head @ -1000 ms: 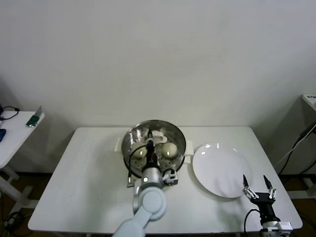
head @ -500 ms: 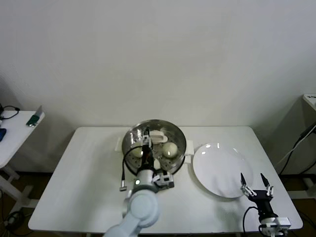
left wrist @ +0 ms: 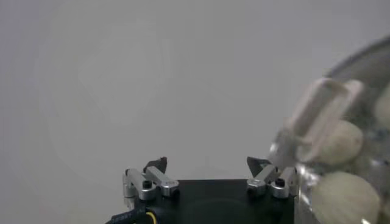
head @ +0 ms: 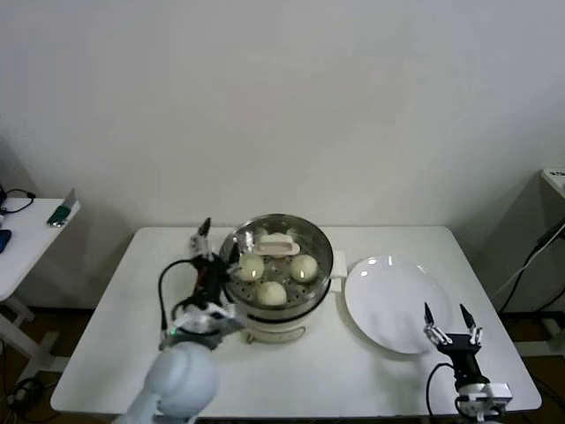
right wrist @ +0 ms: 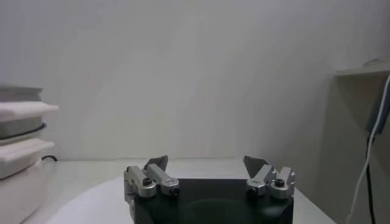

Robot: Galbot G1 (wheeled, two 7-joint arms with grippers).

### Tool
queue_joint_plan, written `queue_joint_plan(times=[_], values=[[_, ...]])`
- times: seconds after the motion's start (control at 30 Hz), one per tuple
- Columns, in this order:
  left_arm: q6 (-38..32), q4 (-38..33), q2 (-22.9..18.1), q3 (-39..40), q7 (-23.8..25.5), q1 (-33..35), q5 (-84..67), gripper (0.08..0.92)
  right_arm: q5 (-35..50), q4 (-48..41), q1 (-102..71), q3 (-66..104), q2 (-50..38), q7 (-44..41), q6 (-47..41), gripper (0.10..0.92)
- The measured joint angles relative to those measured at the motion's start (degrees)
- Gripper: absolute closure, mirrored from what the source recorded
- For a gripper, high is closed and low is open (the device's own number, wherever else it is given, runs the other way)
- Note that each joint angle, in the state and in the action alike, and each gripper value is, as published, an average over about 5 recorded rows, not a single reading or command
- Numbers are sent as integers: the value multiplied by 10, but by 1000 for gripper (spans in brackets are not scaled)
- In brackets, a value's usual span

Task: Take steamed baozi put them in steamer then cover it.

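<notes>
Steamed baozi (head: 272, 292), smooth cream-white rounds, sit inside the steamer (head: 243, 314), a shiny steel basket on a cream-white pot base near the middle of the tabletop (head: 115, 309). Three buns show through the cover (head: 277, 246), a clear glass lid with a metal rim and a pale bar handle, which rests on the basket. That tabletop is a plain white rectangle against a bare off-white wall. Just right of the steamer lies a flat, glossy white plate (head: 393, 305). A second white table (head: 26, 238) stands at the far left of the room with small items on it.

Beside the steamer on its left hangs the left tool (head: 205, 246), fingers spread apart and clear of the lid; its wrist view shows the lid's handle and buns close by. At the tabletop's near right edge, the right tool (head: 446, 316) waits with fingers apart, holding nothing.
</notes>
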Motion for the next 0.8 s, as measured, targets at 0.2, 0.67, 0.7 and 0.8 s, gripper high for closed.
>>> queue_joint_plan(times=[0.2, 0.67, 0.7, 0.8], values=[[-117, -4, 8, -141, -45, 64, -219, 177, -18, 4, 6, -10, 6, 2, 6, 203], [-352, 101, 14, -282, -53, 189, -537, 177, -40, 1, 15, -24, 8, 9, 8, 203], [-365, 110, 13, -282, -52, 194, -546, 177, -41, 2, 14, -25, 8, 9, 8, 203], [-398, 134, 10, -281, -47, 205, -569, 177, -41, 4, 14, -27, 8, 9, 6, 203]])
